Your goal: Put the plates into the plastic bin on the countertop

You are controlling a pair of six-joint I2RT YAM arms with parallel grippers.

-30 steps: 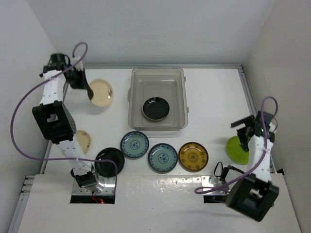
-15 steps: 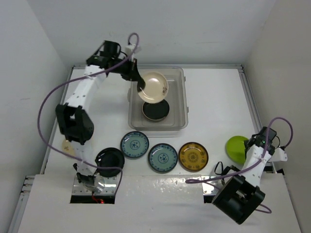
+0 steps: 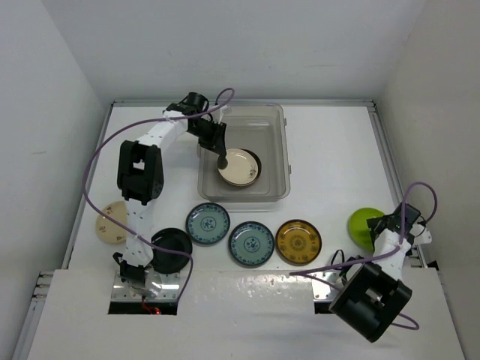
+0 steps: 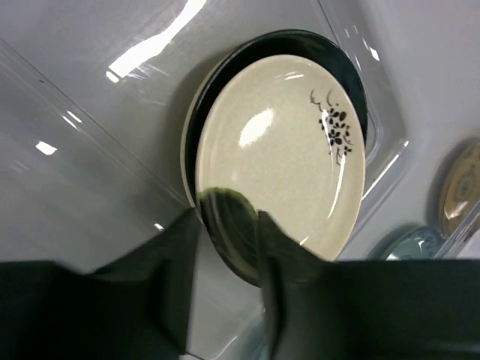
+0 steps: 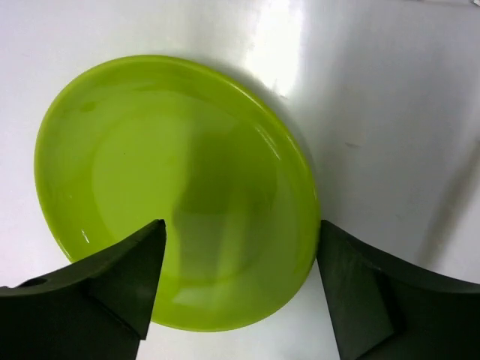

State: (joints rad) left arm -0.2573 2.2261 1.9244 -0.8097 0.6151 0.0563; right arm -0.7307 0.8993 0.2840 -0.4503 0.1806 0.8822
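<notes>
White glossy countertop, closed in by white walls, with two robot arms based at its near edge.

Plastic bin, one: a clear greyish tub at the far middle of the counter.

Plates, eight in all:
- Cream plates with a dark sprig, two. One lies inside the bin on top of a black plate. The other is on the counter at the left edge.
- Black plates, two. One is in the bin under the cream plate, its rim showing round it. The other is on the counter near the left arm's base.
- Blue-green plates, two, side by side in front of the bin.
- Amber plate, one, just right of those.
- Lime plate, one, at the right edge, well apart from the bin.

Grippers, two:
- Left gripper: down in the bin, fingers either side of the cream plate's rim, jaws parted and not pinching.
- Right gripper: low over the lime plate, jaws spread wide, grasping nothing.
</notes>
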